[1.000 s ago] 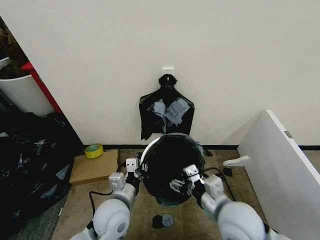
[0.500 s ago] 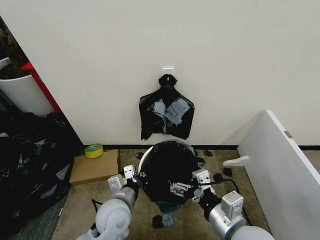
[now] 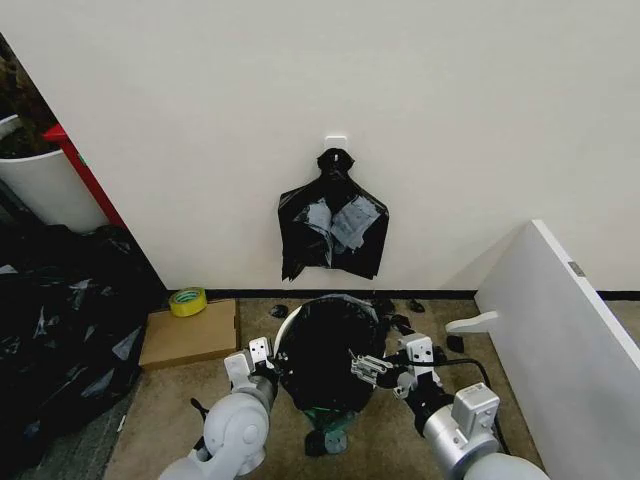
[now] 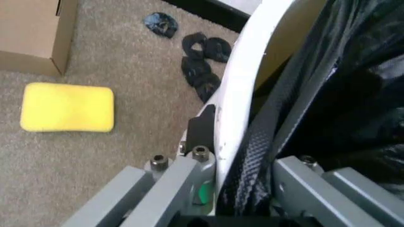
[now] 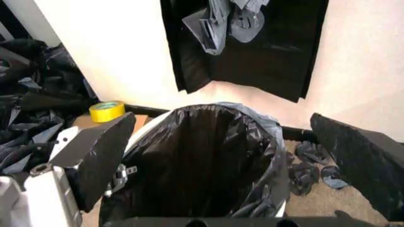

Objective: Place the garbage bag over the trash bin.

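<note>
The thin, shiny black plastic garbage bag point(image 3: 325, 345) is sitting inside the round white plastic trash bin point(image 3: 284, 332) on the brown carpet floor point(image 3: 170, 400), just below the wall. Its mouth is lying open over most of the bin's top. On your left side a strip of bare white rim is showing, so the bag is not folded over the edge there yet.

Here is what could go wrong. The bag is very thin, so a hard pull could be tearing it on the rim. If one side lets go too soon, the loose edge could be slipping down into the bin. A push from either arm could also be tipping the light bin, as nothing is holding it down.

Your left end effector point(image 4: 243, 189) is sitting at the left edge of the bin, with its grey fingers point(image 4: 180, 182) narrow. One finger is outside the white rim, and the other is inside, so the rim and the black plastic are both squeezed between them.

Your right end effector point(image 3: 385, 368) is waiting at the right side of the bin, close to the bag. In the right wrist view its two black pads point(image 5: 101, 158) are standing wide apart, with the bin's open mouth between them, holding nothing.
</note>
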`<state>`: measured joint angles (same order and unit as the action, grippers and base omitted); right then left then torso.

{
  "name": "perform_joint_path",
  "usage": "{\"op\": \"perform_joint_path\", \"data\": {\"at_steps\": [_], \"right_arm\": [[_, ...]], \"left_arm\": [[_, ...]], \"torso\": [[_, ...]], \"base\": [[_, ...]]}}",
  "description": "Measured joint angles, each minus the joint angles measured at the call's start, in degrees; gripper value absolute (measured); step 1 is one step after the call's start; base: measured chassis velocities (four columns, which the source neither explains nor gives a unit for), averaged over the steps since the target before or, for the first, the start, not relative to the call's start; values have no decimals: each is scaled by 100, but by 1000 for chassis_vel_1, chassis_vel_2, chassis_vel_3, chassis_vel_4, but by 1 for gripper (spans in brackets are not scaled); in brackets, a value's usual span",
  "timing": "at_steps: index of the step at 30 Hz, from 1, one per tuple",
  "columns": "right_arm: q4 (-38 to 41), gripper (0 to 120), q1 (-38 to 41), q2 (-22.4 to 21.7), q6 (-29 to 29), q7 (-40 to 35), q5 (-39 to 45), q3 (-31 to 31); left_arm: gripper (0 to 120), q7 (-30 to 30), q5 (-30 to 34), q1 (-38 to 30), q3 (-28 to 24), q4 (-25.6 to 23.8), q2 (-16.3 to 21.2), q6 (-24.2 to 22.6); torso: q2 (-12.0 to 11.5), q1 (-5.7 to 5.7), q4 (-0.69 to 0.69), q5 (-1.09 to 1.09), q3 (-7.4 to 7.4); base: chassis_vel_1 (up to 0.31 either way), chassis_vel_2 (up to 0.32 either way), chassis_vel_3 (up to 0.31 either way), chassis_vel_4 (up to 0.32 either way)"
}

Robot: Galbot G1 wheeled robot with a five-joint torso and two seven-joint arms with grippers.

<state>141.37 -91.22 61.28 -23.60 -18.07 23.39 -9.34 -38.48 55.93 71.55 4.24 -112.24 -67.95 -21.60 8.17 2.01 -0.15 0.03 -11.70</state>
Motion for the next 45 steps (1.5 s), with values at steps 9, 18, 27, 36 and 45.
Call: {"op": "perform_joint_path", "data": {"at_steps": [9, 18, 27, 36, 45], "right_arm": [[-48, 100, 14, 8, -2, -3, 27, 1], [-106, 100, 108, -49, 1, 27, 134, -58], [-774, 100, -72, 401, 1606, 473, -67, -960], [-1572, 100, -1090, 1564, 4025, 1224, -1152, -1947], [-1733, 100, -1509, 1997, 5145, 1436, -2167, -1986]], "left_arm": [[38, 410, 91, 38, 37, -60, 29, -4], [72, 623, 218, 339, 218, -440, 252, -161], [100, 1685, -1856, 1155, 555, -1139, 523, 689], [100, 2522, -4463, 3035, 1543, -1495, -216, 3577], [100, 2592, -5967, 4306, 1853, -1802, -873, 4991]], "torso": [[0, 0, 0, 0, 0], [0, 0, -1, 0, 0], [0, 0, 0, 2, 0], [0, 0, -1, 1, 1], [1, -1, 0, 0, 1]], "base": [[0, 0, 0, 0], [0, 0, 0, 0], [0, 0, 0, 0], [0, 0, 0, 0], [0, 0, 0, 0]]}}
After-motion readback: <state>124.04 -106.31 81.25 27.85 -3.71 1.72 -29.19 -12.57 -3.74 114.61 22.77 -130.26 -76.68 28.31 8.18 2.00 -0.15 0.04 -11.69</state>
